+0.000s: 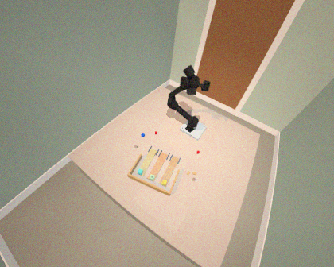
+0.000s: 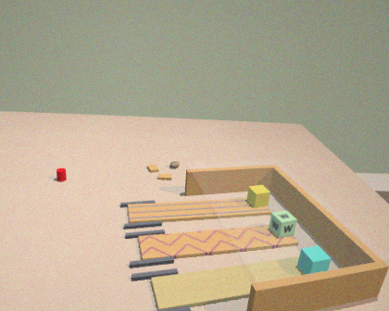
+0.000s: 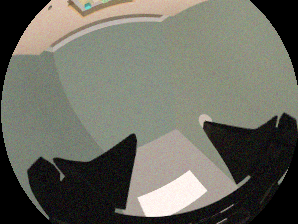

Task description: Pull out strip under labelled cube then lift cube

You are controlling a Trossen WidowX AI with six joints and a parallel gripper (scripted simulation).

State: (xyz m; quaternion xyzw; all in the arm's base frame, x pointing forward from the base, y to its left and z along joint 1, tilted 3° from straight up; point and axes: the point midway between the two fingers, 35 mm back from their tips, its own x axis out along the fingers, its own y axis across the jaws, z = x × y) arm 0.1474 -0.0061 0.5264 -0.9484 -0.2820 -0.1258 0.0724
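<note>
has green walls round a pale pinkish surface. rises from a white base plate as a black arm, bent, up and well apart from the strips. ends in a gripper with fingers wide apart, nothing between.

on the surface, near the base, includes a three-sided wooden frame, open toward the arm's base. holds three flat strips side by side, outer ends between short dark bars: plain yellowish, zigzag-marked orange in the middle, line-striped orange.

carries the pale green cube, lettered "w", on the inner end of the middle zigzag strip; a cyan cube on the plain one; a yellow cube on the striped one.

outside the frame, shows a red cylinder, upright, then two flat wooden bits near a brownish pebble. on the other side, shows one more small red thing near a blue one.
</note>
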